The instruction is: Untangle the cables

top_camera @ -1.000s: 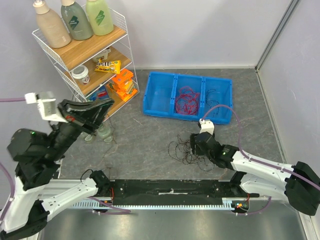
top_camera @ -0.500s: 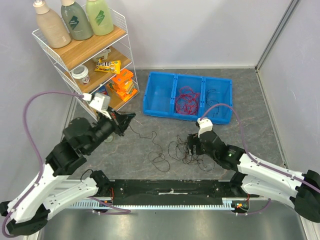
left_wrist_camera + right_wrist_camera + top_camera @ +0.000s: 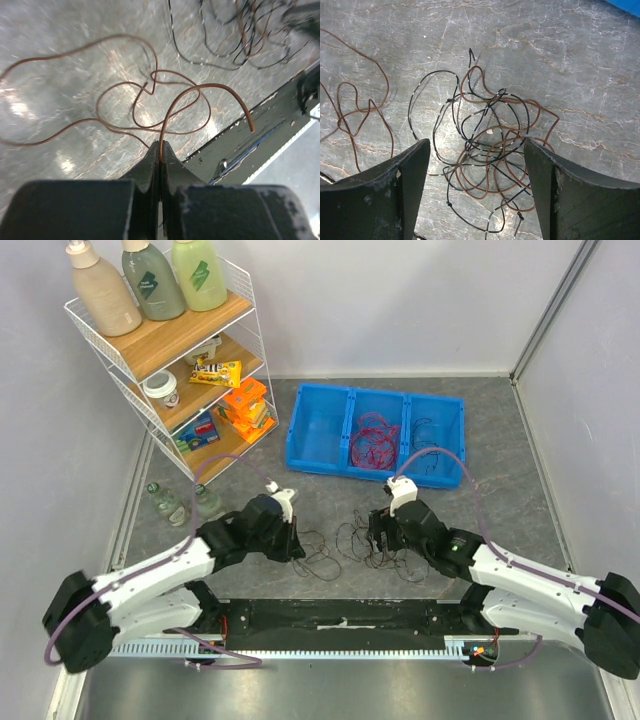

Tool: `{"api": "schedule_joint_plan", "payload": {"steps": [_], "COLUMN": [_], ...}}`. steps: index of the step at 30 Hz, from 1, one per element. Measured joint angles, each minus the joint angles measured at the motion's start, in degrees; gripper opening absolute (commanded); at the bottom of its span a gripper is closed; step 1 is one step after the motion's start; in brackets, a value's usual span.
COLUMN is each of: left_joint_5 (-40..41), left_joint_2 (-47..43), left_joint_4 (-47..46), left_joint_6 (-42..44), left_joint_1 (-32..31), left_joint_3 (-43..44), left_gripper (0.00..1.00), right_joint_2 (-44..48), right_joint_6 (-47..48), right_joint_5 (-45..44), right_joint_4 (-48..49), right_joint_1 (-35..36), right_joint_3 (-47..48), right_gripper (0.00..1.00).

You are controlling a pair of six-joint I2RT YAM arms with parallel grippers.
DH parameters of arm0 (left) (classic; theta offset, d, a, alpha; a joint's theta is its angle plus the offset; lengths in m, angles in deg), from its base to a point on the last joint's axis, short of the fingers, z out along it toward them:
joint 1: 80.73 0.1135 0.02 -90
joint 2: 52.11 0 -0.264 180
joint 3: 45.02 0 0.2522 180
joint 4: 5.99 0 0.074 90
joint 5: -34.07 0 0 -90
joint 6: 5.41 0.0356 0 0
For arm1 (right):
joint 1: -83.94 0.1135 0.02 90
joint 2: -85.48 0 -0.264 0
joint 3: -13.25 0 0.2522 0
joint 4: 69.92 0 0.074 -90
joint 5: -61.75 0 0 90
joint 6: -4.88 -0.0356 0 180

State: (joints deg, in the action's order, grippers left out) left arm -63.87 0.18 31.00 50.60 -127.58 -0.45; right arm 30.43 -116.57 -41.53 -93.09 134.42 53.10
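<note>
A loose tangle of black and brown cables [image 3: 372,543] lies on the grey table, centre front. My right gripper [image 3: 379,531] hovers just over it, open, and in the right wrist view the clump [image 3: 492,95] lies between and below its spread fingers [image 3: 477,150], which touch nothing. My left gripper [image 3: 297,545] is low to the left of the clump, shut on one brown cable [image 3: 215,85]. That cable rises from the fingertips [image 3: 160,145], arcs right to a free end, and its other loops lie on the table. More red cables [image 3: 373,443] lie in the bin's middle compartment.
The blue three-part bin [image 3: 318,420] stands at the back centre, with thin black wires [image 3: 432,453] in its right compartment. A wire shelf rack [image 3: 180,350] with bottles and packets fills the back left. Two small bottles [image 3: 168,503] stand below it. A black rail [image 3: 340,615] runs along the near edge.
The left arm swung down from high on the left to table level beside the tangle, trailing its brown cable. The right gripper opened wider and shifted slightly left over the clump.
</note>
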Motion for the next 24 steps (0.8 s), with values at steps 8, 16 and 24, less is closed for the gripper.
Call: {"api": "schedule_joint_plan", "payload": {"steps": [8,16,24], "left_joint_5": [-0.5,4.76,11.45], "left_joint_2": [16.39,20.87,30.08], "left_joint_4": [-6.21,-7.37,-6.99], "left_joint_6": [-1.95,-1.99,-1.97], "left_joint_1": [-6.1,-8.79,-12.22], "left_joint_3": [0.55,5.2,10.6], "left_gripper": [0.58,0.93,0.76], "right_joint_2": [5.01,6.14,5.99], "right_joint_6": [-0.04,-0.48,-0.48], "right_joint_5": [-0.35,-0.35,-0.35], "right_joint_4": [-0.52,-1.09,-1.38], "right_joint_1": [0.04,0.04,0.04], "right_joint_3": [0.0,-0.13,-0.37], "right_gripper": [0.83,0.83,0.83]}}
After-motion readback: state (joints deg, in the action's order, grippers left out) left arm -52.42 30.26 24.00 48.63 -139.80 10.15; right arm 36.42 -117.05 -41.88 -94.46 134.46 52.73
